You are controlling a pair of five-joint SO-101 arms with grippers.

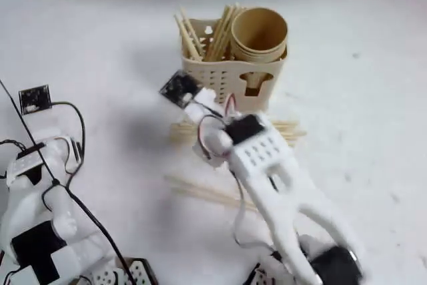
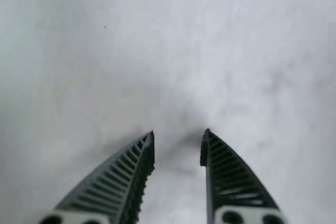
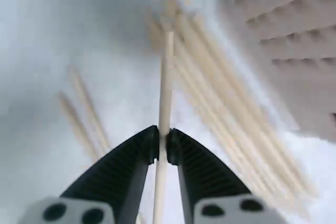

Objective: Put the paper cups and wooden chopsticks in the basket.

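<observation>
In the high view, at five o'clock, the right arm (image 1: 287, 191) is showing a white moulded shell, a black servo block (image 1: 244, 127) and a dotted white plate (image 1: 263, 151), with red and white wires (image 1: 229, 106) looping off it. At eight o'clock the left arm (image 1: 37, 225) is wearing white with black panels and trailing black cables (image 1: 79, 131). The left gripper (image 2: 178, 139) and right gripper (image 3: 163, 139) are showing dark, ribbed, pointed fingers (image 2: 126, 177) on pale bases with round screw holes (image 3: 55, 212).

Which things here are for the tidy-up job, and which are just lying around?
For the job:
basket
cups
loose chopsticks
chopstick in the right claw

Just lying about:
cable
table
</observation>
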